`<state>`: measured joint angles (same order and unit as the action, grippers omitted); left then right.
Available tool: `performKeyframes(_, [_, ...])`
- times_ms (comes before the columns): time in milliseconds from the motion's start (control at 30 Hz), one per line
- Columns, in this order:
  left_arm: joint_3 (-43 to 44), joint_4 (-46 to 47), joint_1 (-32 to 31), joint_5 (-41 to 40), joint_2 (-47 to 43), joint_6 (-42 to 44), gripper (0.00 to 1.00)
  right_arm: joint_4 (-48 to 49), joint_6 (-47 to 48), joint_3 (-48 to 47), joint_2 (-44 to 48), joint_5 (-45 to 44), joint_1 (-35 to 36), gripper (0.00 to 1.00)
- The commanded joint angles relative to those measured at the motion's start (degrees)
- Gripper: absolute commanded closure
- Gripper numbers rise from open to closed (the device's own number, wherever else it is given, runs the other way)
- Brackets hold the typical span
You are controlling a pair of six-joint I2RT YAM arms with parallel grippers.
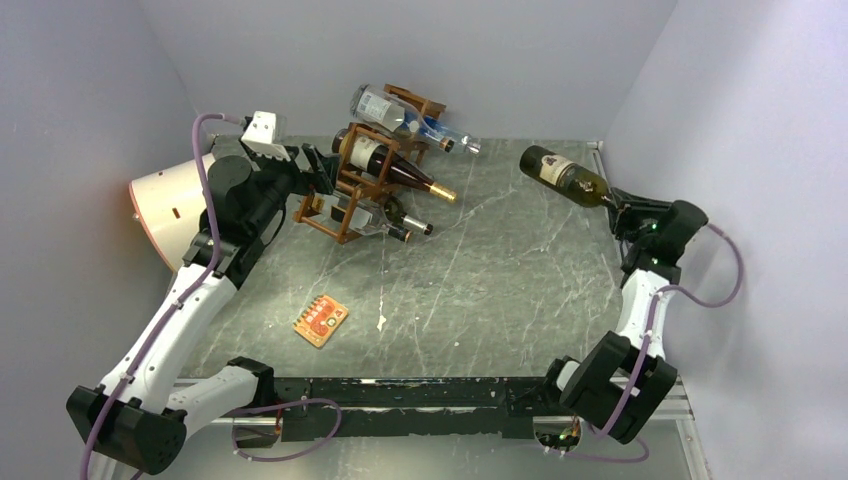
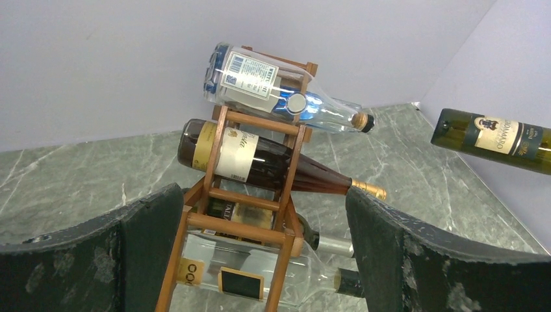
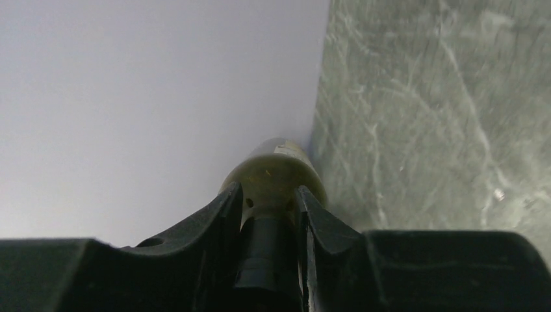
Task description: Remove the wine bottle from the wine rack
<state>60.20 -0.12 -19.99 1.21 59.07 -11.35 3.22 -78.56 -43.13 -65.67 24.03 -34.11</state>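
Note:
The reddish-brown wooden wine rack (image 1: 352, 185) stands at the back left and still holds several bottles; it also fills the left wrist view (image 2: 256, 195). My right gripper (image 1: 622, 205) is shut on the neck of a dark green wine bottle (image 1: 562, 174) and holds it in the air at the back right, clear of the rack. The right wrist view shows its fingers clamped on the bottle neck (image 3: 269, 221). The same bottle shows in the left wrist view (image 2: 494, 140). My left gripper (image 1: 318, 172) is open, its fingers (image 2: 390, 240) in the air to the left of the rack, around nothing.
A cream cylindrical drum (image 1: 170, 210) lies at the far left behind my left arm. A small orange packet (image 1: 320, 319) lies on the marble table (image 1: 500, 290) near the front. Grey walls close in on three sides; the held bottle is near the right wall.

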Motion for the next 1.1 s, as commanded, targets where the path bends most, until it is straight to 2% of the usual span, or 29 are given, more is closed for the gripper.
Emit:
performKeyframes(0, [0.66, 0.81, -0.66, -0.7, 0.02, 0.63, 0.02, -8.37, 12.74, -10.17, 0.89, -3.5, -0.6, 1.0])
performKeyframes(233, [0.88, 0.64, -0.82, 0.02, 0.42, 0.22, 0.02, -22.47, 28.86, -23.56, -2.57, -12.21, -0.08, 1.0])
performKeyframes(400, [1.1, 0.49, -0.82, 0.53, 0.52, 0.03, 0.02, -26.09, 36.66, -27.43, -2.46, -18.92, 2.24, 1.0])
performKeyframes(700, [1.14, 0.41, -1.01, 0.54, 0.48, 0.01, 0.01, -29.8, 45.73, -33.06, -5.31, -32.36, 12.84, 1.0])
performKeyframes(900, [1.57, 0.13, -1.36, 1.31, 0.93, -0.04, 0.02, -30.08, 53.07, -36.11, -7.33, -40.3, 22.49, 1.0])
performKeyframes(1067, [1.42, 0.12, -1.54, 1.03, 0.78, 0.1, 0.01, -31.01, 58.92, -38.89, -9.65, -44.07, 26.45, 1.0])
